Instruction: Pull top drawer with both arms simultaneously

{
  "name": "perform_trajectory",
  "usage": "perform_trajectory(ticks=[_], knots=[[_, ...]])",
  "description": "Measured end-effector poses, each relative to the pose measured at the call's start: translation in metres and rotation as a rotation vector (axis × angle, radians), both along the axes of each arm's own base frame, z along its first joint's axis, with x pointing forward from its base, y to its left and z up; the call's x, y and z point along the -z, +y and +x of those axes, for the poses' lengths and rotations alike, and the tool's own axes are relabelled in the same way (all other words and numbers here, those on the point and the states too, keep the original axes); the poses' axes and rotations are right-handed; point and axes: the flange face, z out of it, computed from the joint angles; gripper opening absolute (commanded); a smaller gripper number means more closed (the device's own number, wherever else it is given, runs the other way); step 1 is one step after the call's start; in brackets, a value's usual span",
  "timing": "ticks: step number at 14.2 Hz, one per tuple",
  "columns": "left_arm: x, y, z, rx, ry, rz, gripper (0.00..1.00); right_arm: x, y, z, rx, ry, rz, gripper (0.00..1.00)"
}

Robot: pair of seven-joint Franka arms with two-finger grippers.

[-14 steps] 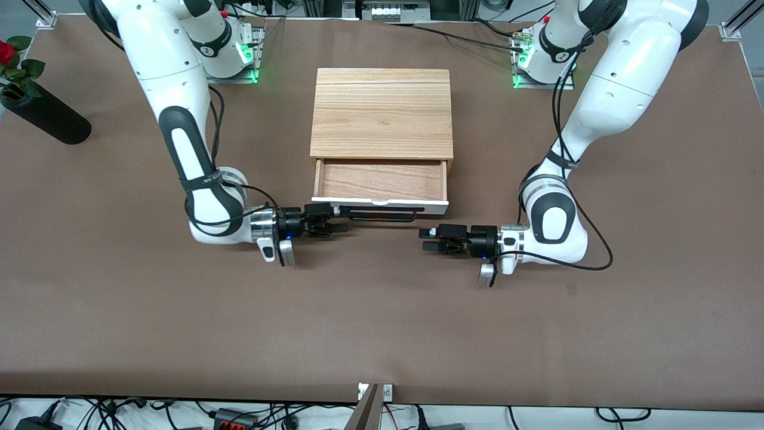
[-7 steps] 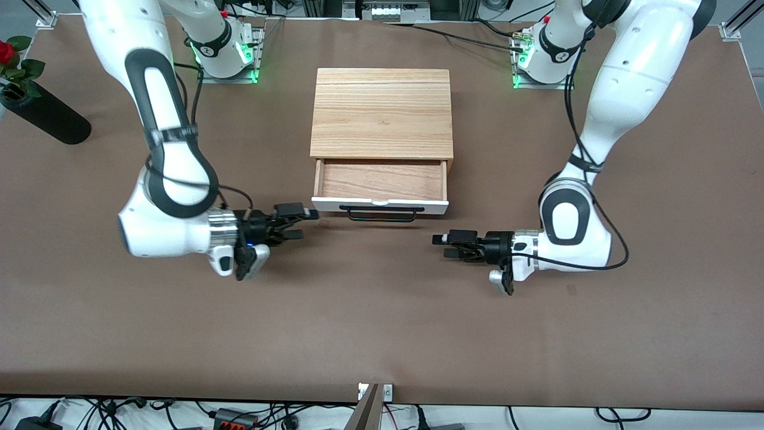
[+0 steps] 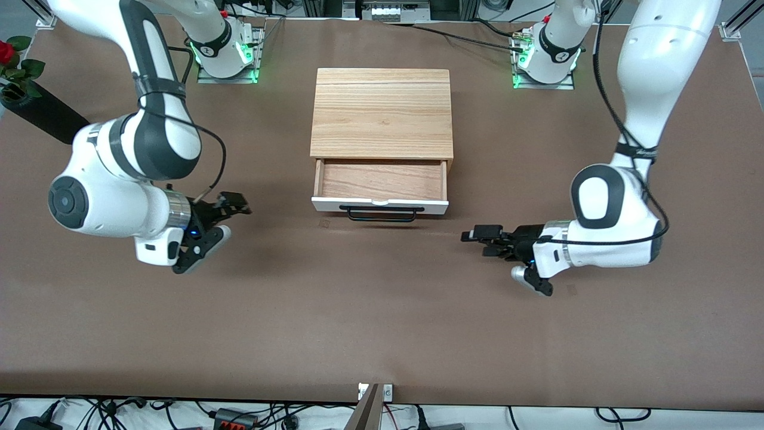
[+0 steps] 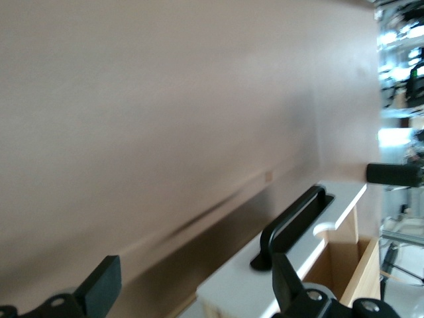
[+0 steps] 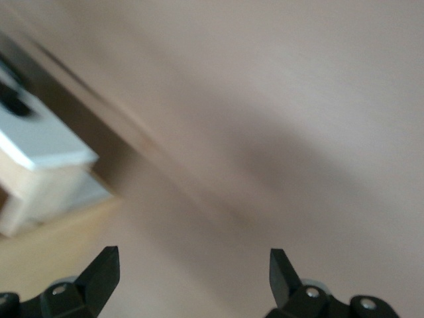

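The top drawer point(image 3: 380, 205) of the light-wood cabinet point(image 3: 382, 113) stands pulled out, and its wooden interior shows. Its black bar handle point(image 3: 380, 214) is free. My right gripper point(image 3: 234, 210) is open and empty, well above the table, apart from the drawer toward the right arm's end. My left gripper point(image 3: 482, 240) is open and empty, well above the table toward the left arm's end. The left wrist view shows open fingertips point(image 4: 101, 283), the white drawer front point(image 4: 281, 268) and the handle point(image 4: 295, 218). The right wrist view shows open fingertips point(image 5: 105, 268) and a corner of the drawer front point(image 5: 40, 142).
A black vase point(image 3: 51, 116) with a red rose point(image 3: 6, 51) lies at the right arm's end of the table. It also shows in the left wrist view point(image 4: 394, 174). The brown table mat point(image 3: 382, 316) spreads in front of the drawer.
Both grippers have drawn away from the handle, each toward its own arm's end of the table. The right gripper was at the handle's end before. The drawer has stayed open.
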Motion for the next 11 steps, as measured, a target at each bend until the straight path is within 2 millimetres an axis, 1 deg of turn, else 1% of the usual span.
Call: perform_trajectory(ticks=[1,3,5,8,9,10,11], knots=[[-0.01,0.007,-0.002,0.019,0.001,0.05,1.0,-0.013,-0.004,-0.002,-0.014,-0.01,-0.073,1.0],[-0.032,0.023,-0.007,0.045,0.002,0.156,1.0,-0.043,-0.012,-0.012,-0.026,0.018,-0.164,1.0],[-0.055,0.036,-0.013,0.053,0.012,0.251,1.0,-0.08,-0.024,-0.022,-0.023,0.047,-0.214,1.0],[-0.096,0.056,-0.026,0.062,0.018,0.408,1.0,-0.148,-0.057,-0.04,0.027,0.066,-0.25,1.0],[-0.111,0.066,-0.031,0.055,0.023,0.442,1.0,-0.168,-0.067,-0.048,0.047,0.062,-0.244,1.0],[-0.125,0.078,-0.036,0.056,0.018,0.483,1.0,-0.181,-0.079,-0.058,0.076,0.063,-0.236,1.0],[-0.14,0.088,-0.041,0.058,0.007,0.53,1.0,-0.188,-0.091,-0.067,0.117,0.068,-0.226,1.0]])
